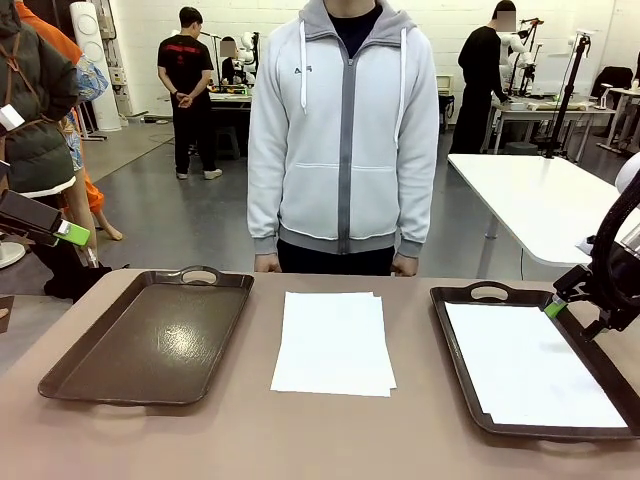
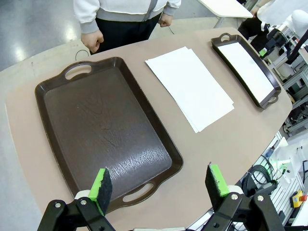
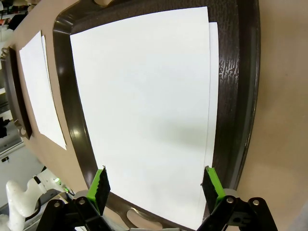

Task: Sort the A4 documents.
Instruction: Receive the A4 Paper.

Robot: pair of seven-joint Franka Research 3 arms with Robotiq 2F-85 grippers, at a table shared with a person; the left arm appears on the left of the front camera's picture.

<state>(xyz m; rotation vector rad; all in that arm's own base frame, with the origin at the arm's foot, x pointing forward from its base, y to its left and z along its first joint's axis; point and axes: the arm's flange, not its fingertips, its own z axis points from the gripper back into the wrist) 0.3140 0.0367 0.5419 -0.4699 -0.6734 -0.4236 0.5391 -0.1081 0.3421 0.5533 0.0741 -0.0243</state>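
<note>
Beige table (image 3: 279,120), right tray (image 3: 236,96): A4 documents (image 3: 144,106) lie below the right tool (image 3: 156,182).

Looks like a lab or workshop hall. Polished grey floor (image 1: 180,220), white worktable (image 1: 540,195), people (image 1: 185,90) at equipment benches (image 1: 560,108) behind.

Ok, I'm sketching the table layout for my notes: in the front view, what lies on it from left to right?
An empty brown tray → loose stack of A4 sheets → second brown tray, holding more A4 sheets.
</note>
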